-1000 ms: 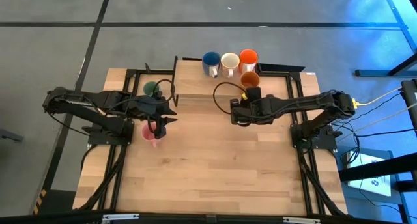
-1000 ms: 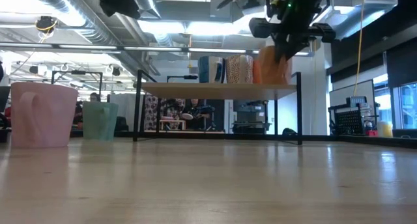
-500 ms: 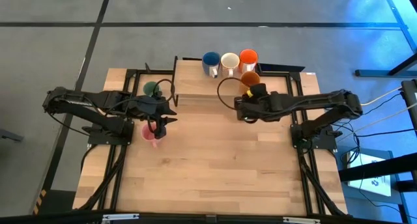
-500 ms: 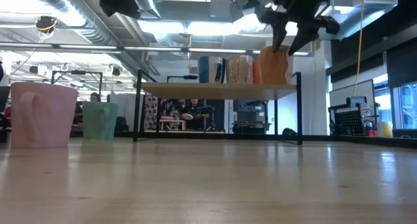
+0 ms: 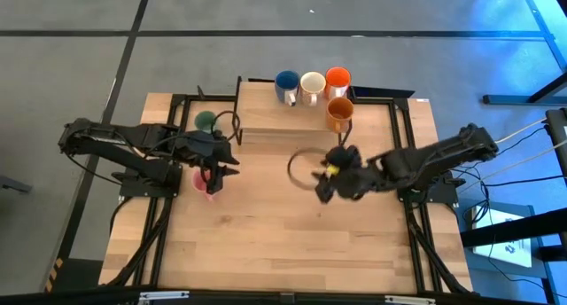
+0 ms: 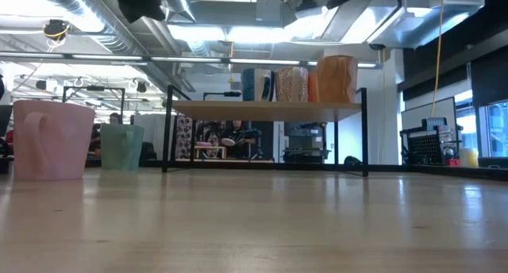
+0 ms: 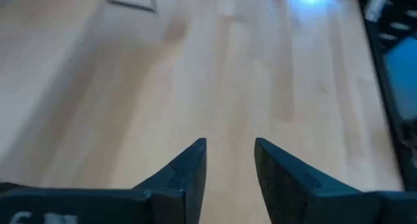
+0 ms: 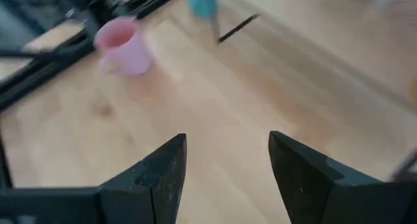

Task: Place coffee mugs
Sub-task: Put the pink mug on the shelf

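Four mugs stand on the raised wooden shelf (image 5: 266, 119) at the table's far side: blue (image 5: 286, 82), white (image 5: 312, 83), bright orange-red (image 5: 337, 76) and, nearer, the darker orange-brown mug (image 5: 339, 113). The green mug (image 5: 205, 121) stands on the table left of the shelf. The pink mug (image 5: 201, 183) stands nearer, just beside my left gripper (image 5: 215, 179), which hovers above it, slightly open and empty (image 7: 229, 165). My right gripper (image 5: 321, 188) is half open and empty over mid-table (image 8: 228, 165), pointing toward the pink mug (image 8: 124, 45).
The shelf stands on thin black legs (image 6: 167, 130) with open room beneath it. Black frame rails (image 5: 168, 176) run along both sides of the table. Bare wood (image 5: 283, 243) fills the table's near half. A cable loop (image 5: 297, 168) hangs by my right gripper.
My right gripper has opened and let go of the orange-brown mug, which stays upright on the shelf. It has then drawn back from the shelf toward the table's near edge and a little left.
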